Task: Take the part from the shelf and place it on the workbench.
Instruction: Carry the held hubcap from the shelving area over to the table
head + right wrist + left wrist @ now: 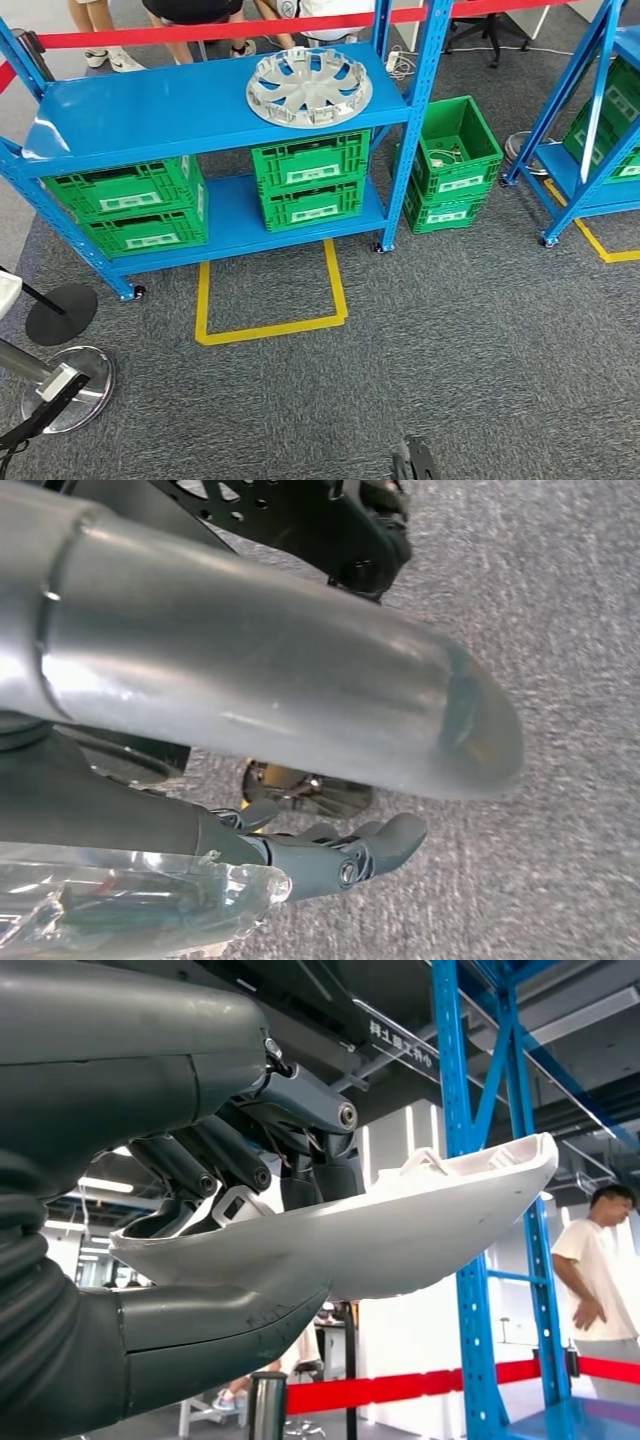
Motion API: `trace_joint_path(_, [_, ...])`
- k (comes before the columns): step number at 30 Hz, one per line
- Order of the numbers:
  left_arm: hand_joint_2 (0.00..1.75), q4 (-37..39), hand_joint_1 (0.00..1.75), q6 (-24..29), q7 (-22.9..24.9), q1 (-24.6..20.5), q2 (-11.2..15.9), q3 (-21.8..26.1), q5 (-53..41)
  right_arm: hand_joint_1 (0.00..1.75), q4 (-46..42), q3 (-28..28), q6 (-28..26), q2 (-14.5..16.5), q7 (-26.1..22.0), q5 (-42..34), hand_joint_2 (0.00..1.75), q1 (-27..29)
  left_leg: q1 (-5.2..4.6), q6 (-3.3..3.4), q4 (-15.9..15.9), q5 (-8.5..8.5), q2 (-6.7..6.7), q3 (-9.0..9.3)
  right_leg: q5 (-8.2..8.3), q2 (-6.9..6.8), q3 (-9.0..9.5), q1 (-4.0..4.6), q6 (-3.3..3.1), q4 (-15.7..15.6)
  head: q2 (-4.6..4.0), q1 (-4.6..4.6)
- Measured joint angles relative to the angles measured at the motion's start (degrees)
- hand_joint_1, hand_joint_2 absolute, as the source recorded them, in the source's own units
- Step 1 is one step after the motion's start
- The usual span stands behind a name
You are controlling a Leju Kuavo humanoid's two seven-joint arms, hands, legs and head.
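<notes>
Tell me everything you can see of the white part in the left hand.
The white part is a shallow, curved shell of white plastic, with raised ribs or clips on its inner face near the far rim. The left hand grips one edge, thumb on the rounded side, darker fingers on the hollow side; the rest juts free.

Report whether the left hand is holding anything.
Holding: the left hand grips a white curved part, thumb beneath and fingers on top.

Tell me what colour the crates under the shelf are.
Green crates, white labels; clearest in the head view.
</notes>
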Motion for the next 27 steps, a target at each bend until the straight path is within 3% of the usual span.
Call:
trace_joint_path(1, [1.75, 0.00, 1.75, -0.08, 0.00, -0.01, -0.01, -0.02, 0.00, 0.00, 0.00, 0.07, -0.15, 0.01, -0.03, 0.04, 0.00, -0.01, 0.05, -0.18, 3.97, -2.62, 0.00, -0.99, 0.55, -0.04, -0.81, 0.00, -0.08, 0.15, 0.00, -0.05])
trace_joint_path(2, [1.75, 0.00, 1.75, -0.14, 0.00, -0.02, -0.02, -0.03, 0.00, 0.00, 0.00, 0.14, -0.27, 0.01, -0.04, 0.07, 0.00, 0.00, 0.08, -0.34, 7.45, -4.13, 0.00, -1.64, 1.07, -0.08, -1.67, -0.01, -0.03, 0.34, 0.00, -0.07])
trace_joint_path(3, [1.75, 0.00, 1.75, -0.17, 0.00, -0.01, -0.03, -0.04, 0.00, 0.00, 0.00, 0.21, -0.37, 0.01, -0.04, 0.09, 0.00, 0.00, 0.11, -0.46, 9.53, -4.21, 0.00, -1.62, 1.55, -0.12, -2.53, -0.02, 0.05, 0.62, 0.00, -0.05])
trace_joint_path(4, [1.75, 0.00, 1.75, -0.20, 0.00, -0.02, -0.03, -0.04, 0.00, 0.00, 0.00, 0.26, -0.43, 0.01, -0.04, 0.10, 0.00, -0.01, 0.16, -0.55, 9.73, -3.04, 0.00, -0.71, 2.00, -0.15, -3.45, -0.06, 0.16, 0.98, 0.00, -0.05])
trace_joint_path(6, [1.75, 0.00, 1.75, -0.23, 0.00, -0.07, -0.02, -0.04, 0.01, 0.00, -0.01, 0.33, -0.51, -0.01, -0.04, 0.11, 0.00, -0.07, 0.43, -0.80, 4.83, -0.11, 0.00, 3.75, 2.72, -0.13, -5.13, -0.15, 0.52, 1.82, 0.00, -0.06])
trace_joint_path(8, [1.75, 0.00, 1.75, -0.37, 0.07, -0.22, -0.02, -0.05, 0.02, 0.00, -0.04, 0.46, -0.76, -0.03, -0.04, 0.24, 0.00, -0.14, 0.57, -0.67, -2.61, -0.18, -0.10, 8.81, 3.25, -0.07, -6.42, 0.03, 1.01, 2.72, 0.00, -0.11])
trace_joint_path(10, [1.75, 0.00, 1.75, -0.61, 0.21, -0.30, -0.02, -0.03, 0.02, 0.00, -0.07, 0.71, -1.19, -0.05, -0.01, 0.53, 0.00, -0.13, 0.37, 0.23, -6.10, -1.24, -0.23, 10.48, 3.98, -0.11, -7.06, 0.17, 1.45, 3.05, 0.00, -0.15])
trace_joint_path(12, [1.75, 0.00, 1.75, -0.79, 0.33, -0.29, -0.03, 0.01, 0.02, 0.00, -0.06, 0.99, -1.59, -0.07, 0.19, 0.94, 0.00, 0.01, 0.25, 1.42, -6.23, -0.74, -0.34, 9.91, 4.18, -0.20, -7.54, -0.09, 1.95, 3.22, 0.00, -0.16])
trace_joint_path(13, [1.75, 0.00, 1.75, -0.82, 0.37, -0.31, -0.02, 0.04, 0.02, 0.00, -0.05, 1.16, -1.77, -0.07, 0.31, 1.17, 0.00, 0.07, 0.23, 1.92, -6.23, -0.31, -0.46, 9.62, 3.21, -0.20, -8.11, -0.21, 2.25, 4.25, 0.00, -0.08])
trace_joint_path(15, [1.75, 0.00, 1.75, -0.85, 0.49, -0.34, -0.01, 0.09, 0.01, 0.00, -0.04, 1.58, -2.05, -0.08, 0.49, 1.50, 0.00, 0.08, 0.21, 2.59, -6.24, 0.55, -0.83, 8.83, -0.89, -0.13, -10.40, -0.32, 2.74, 9.91, 0.00, 0.09])
trace_joint_path(17, [1.75, 0.00, 1.75, -0.86, 0.62, -0.30, 0.01, 0.21, 0.01, 0.00, -0.04, 1.84, -2.22, -0.08, 0.54, 1.68, 0.00, 0.04, 0.07, 2.78, -6.21, 1.34, -1.39, 7.85, -4.97, -0.12, -12.82, -0.32, 2.84, 17.56, 0.00, 0.16])
trace_joint_path(18, [1.75, 0.00, 1.75, -0.87, 0.67, -0.29, 0.01, 0.28, 0.00, 0.00, -0.04, 1.91, -2.28, -0.08, 0.56, 1.74, 0.00, 0.05, -0.01, 2.77, -6.20, 1.72, -1.79, 7.39, -5.75, -0.09, -13.03, -0.30, 2.72, 19.52, 0.00, 0.16])
trace_joint_path(19, [1.75, 0.00, 1.75, -0.87, 0.69, -0.28, 0.01, 0.35, 0.00, 0.00, -0.05, 1.98, -2.32, -0.08, 0.57, 1.78, 0.00, 0.05, -0.09, 2.70, -6.19, 2.07, -2.28, 7.00, -5.47, 0.01, -12.06, -0.27, 2.51, 19.16, 0.00, 0.16])
trace_joint_path(20, [1.75, 0.00, 1.75, -0.87, 0.70, -0.27, 0.01, 0.42, 0.00, 0.00, -0.05, 2.08, -2.33, -0.08, 0.57, 1.81, 0.00, 0.05, -0.14, 2.61, -6.18, 2.37, -2.85, 6.70, -4.25, 0.39, -9.86, -0.24, 2.22, 16.33, 0.00, 0.16])
trace_joint_path(22, [1.75, 0.00, 1.75, -0.87, 0.70, -0.30, 0.00, 0.57, 0.00, 0.00, -0.07, 2.29, -2.35, -0.08, 0.57, 1.86, 0.00, -0.04, -0.16, 2.29, -6.17, 2.89, -3.95, 6.27, -1.78, 2.88, -4.15, -0.32, 1.49, 7.67, 0.00, 0.12])
trace_joint_path(23, [1.75, 0.00, 1.75, -0.87, 0.70, -0.35, 0.01, 0.64, 0.00, 0.00, -0.06, 2.38, -2.35, -0.08, 0.56, 1.87, 0.00, -0.09, -0.12, 2.05, -6.11, 3.13, -4.40, 6.02, -1.15, 4.05, -2.14, -0.35, 1.30, 4.45, 0.00, 0.10])
trace_joint_path(25, [1.75, 0.00, 1.75, -0.89, 0.71, -0.42, -0.01, 0.82, 0.00, 0.00, -0.05, 2.57, -2.37, -0.08, 0.59, 1.91, 0.00, -0.09, 0.13, 1.34, -6.02, 3.67, -5.38, 5.42, -1.14, 4.87, -0.94, -0.28, 1.21, 2.44, 0.00, 0.01])
trace_joint_path(27, [1.75, 0.00, 1.75, -0.90, 0.72, -0.36, 0.00, 1.00, -0.01, 0.00, -0.05, 2.72, -2.53, -0.08, 0.68, 2.07, 0.00, -0.04, 0.28, 0.57, -5.94, 4.03, -6.15, 4.91, -0.61, 3.43, -1.06, -0.23, 0.95, 2.23, 0.00, 0.01])
